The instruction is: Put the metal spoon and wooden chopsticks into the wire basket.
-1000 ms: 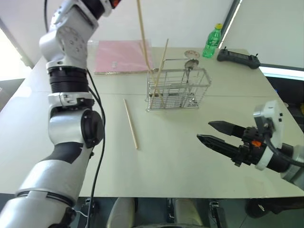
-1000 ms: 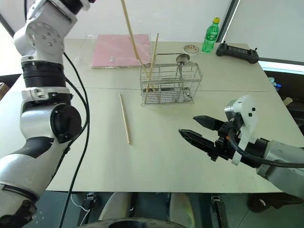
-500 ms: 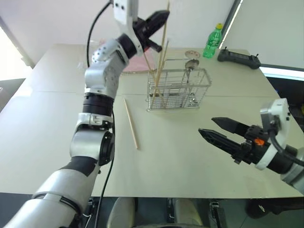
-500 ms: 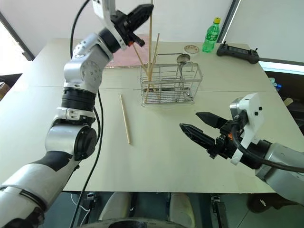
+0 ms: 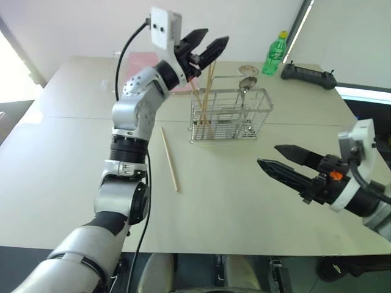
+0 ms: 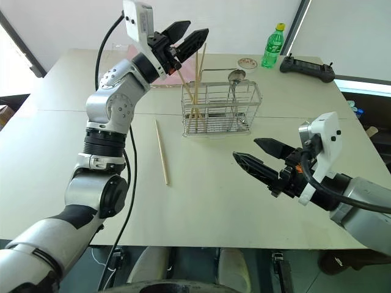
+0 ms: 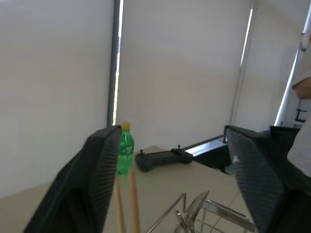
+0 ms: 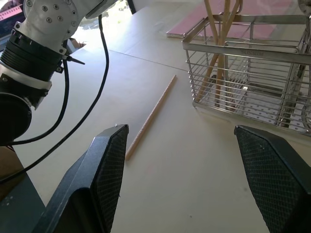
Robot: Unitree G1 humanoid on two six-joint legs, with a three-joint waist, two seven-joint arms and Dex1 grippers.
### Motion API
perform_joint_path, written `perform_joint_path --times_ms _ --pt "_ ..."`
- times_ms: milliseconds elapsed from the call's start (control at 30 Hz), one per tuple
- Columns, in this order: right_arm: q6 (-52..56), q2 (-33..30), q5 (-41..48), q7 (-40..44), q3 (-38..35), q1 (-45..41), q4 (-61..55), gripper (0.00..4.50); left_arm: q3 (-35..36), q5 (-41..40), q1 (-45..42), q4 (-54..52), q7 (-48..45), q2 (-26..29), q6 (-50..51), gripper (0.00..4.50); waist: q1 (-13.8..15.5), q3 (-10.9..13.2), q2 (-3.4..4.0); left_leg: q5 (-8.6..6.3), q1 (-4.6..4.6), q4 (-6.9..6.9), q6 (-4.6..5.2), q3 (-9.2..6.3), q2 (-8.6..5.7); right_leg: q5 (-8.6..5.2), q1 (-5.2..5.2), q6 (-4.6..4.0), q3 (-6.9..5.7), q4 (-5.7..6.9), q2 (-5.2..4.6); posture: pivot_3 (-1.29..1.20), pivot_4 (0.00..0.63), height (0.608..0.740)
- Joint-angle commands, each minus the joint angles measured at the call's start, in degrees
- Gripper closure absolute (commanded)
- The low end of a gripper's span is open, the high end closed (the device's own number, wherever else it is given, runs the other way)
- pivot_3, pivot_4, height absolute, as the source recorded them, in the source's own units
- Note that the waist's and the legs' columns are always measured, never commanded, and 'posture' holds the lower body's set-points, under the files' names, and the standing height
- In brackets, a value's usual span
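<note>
Fingers point(image 5: 214, 46) apart, nothing held.

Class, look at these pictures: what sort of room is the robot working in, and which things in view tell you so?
Probably an office or lab test room, not a kitchen: a large plain beige table, pale roller blinds over the windows, and a black handheld controller lying beside a green plastic bottle.

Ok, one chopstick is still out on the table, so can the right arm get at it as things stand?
Probably yes. The chopstick lies alone on bare table, beside the wire basket, and the right claw is open and holds nothing, though it must cross over.
</note>
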Motion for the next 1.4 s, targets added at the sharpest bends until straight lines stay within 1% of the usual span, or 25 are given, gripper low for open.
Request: perform_joint_path --times_ms 33,100,200,300,367,400,467,567,633,700,800,933,1133,1267,1400 --pt "-0.49 -0.83 0.23 1.07 -0.08 -1.00 0.40 0.92 2.26 -2.81 -2.30 -3.02 1.40 2.04 3.69 0.06 -0.02 0.00 0.00 0.00 0.00 0.00 0.00 0.00 0.00 0.00 0.00 0.00 0.00 0.00 0.00 0.00 0.150 0.721" --pt "-0.37 -0.89 0.12 1.26 -0.04 -1.10 0.54 0.92 2.76 -3.45 -2.99 -3.07 2.05 3.13 5.04 0.06 -0.12 0.00 0.00 0.00 0.01 0.00 0.00 0.00 0.00 0.00 -0.01 0.01 0.00 0.02 0.00 0.00 0.150 0.721" --pt "0.20 -1.20 0.03 2.28 -1.08 -0.72 0.93 0.92 8.44 -7.16 -9.97 0.38 5.62 10.03 13.26 0.06 -0.19 0.09 -0.04 0.00 0.02 0.01 0.01 -0.02 0.01 0.00 -0.05 0.00 0.00 0.10 0.03 0.00 0.150 0.721" --pt "0.45 -1.03 -0.46 3.09 -1.54 -0.19 1.14 0.92 12.73 -9.43 -15.30 4.46 9.65 15.04 18.54 0.06 -0.37 0.10 -0.02 0.00 0.03 -0.03 0.02 -0.03 0.05 0.00 -0.09 0.01 0.00 0.09 0.09 0.00 0.150 0.721" --pt "0.38 -0.75 -1.01 3.55 -1.35 0.07 1.17 0.92 14.94 -9.02 -17.97 7.43 14.85 17.50 21.05 0.06 -0.22 0.05 0.06 -0.04 0.05 -0.06 0.09 -0.02 0.04 -0.02 -0.04 0.10 -0.01 0.08 0.08 0.00 0.150 0.721" --pt "0.27 -0.54 -1.35 3.76 -1.05 0.15 1.16 0.92 15.55 -8.09 -18.62 8.45 18.35 18.19 22.37 0.06 -0.13 0.02 0.10 -0.08 0.09 -0.05 0.14 -0.02 0.03 -0.02 0.01 0.27 0.00 0.09 0.07 0.00 0.150 0.721" --pt "-0.02 -0.17 -2.00 4.22 0.05 -0.18 1.27 0.92 14.98 -4.77 -18.13 9.10 25.96 18.67 25.66 0.06 0.21 -0.02 0.18 -0.08 0.09 -0.05 0.15 -0.05 0.00 -0.01 0.07 0.42 0.00 0.10 0.05 0.00 0.150 0.721" --pt "-0.11 -0.03 -3.46 5.13 1.97 -1.24 1.64 0.92 14.63 -1.21 -15.43 8.34 36.26 17.60 33.40 0.06 0.15 -0.01 0.16 -0.08 0.10 0.02 0.14 -0.12 -0.03 -0.01 0.15 0.44 -0.02 0.10 0.05 0.00 0.150 0.721" --pt "0.35 -0.48 -5.30 6.23 2.94 -1.66 1.54 0.92 18.81 -1.59 -12.89 7.02 43.51 15.04 40.36 0.06 -0.08 0.00 0.13 -0.06 0.10 0.06 0.10 -0.11 -0.03 -0.01 0.14 0.42 0.00 0.10 0.04 0.00 0.150 0.721" --pt "0.72 -0.77 -6.08 7.15 3.07 -1.84 1.61 0.92 23.17 -1.57 -10.10 5.93 49.41 12.14 49.40 0.06 -0.14 0.03 0.09 -0.06 0.09 0.06 0.09 -0.10 -0.03 0.00 0.10 0.42 0.01 0.11 0.03 0.00 0.150 0.721" --pt "0.98 -1.06 -5.80 7.81 2.64 -2.20 2.04 0.92 26.70 0.10 -6.94 3.97 54.77 8.59 57.73 0.06 -0.21 0.05 0.05 -0.06 0.07 -0.02 0.09 -0.10 -0.03 0.02 -0.01 0.46 0.00 0.19 0.04 0.00 0.150 0.721" --pt "1.42 -1.20 -6.16 8.28 2.52 -2.43 2.22 0.92 27.31 1.84 -5.19 1.05 56.75 4.59 61.74 0.06 -0.09 0.08 0.00 -0.06 0.05 -0.12 0.08 -0.10 -0.03 0.02 -0.09 0.46 -0.01 0.22 0.04 0.00 0.150 0.721" --pt "0.97 -0.18 -5.91 7.03 3.79 -2.82 1.20 0.92 24.96 4.84 -4.17 -1.03 56.36 0.58 66.13 0.06 0.04 0.07 0.01 -0.05 0.06 -0.02 0.03 -0.09 -0.05 0.01 0.01 0.42 0.00 0.14 0.03 0.00 0.150 0.721" --pt "0.57 0.55 -5.71 6.03 4.37 -2.75 0.27 0.92 22.84 7.02 -3.76 0.24 55.20 -0.41 66.66 0.06 -0.02 0.08 0.00 -0.04 0.06 0.01 0.02 -0.08 -0.05 0.02 0.00 0.31 0.00 0.13 0.02 0.00 0.150 0.721" --pt "0.23 1.24 -5.27 4.88 4.48 -2.33 -0.72 0.92 20.10 8.58 -3.45 3.32 52.83 -0.72 63.99 0.06 -0.02 0.06 0.03 -0.04 0.06 -0.04 0.02 -0.07 -0.05 0.00 -0.03 0.26 0.00 0.13 0.02 0.00 0.150 0.721"
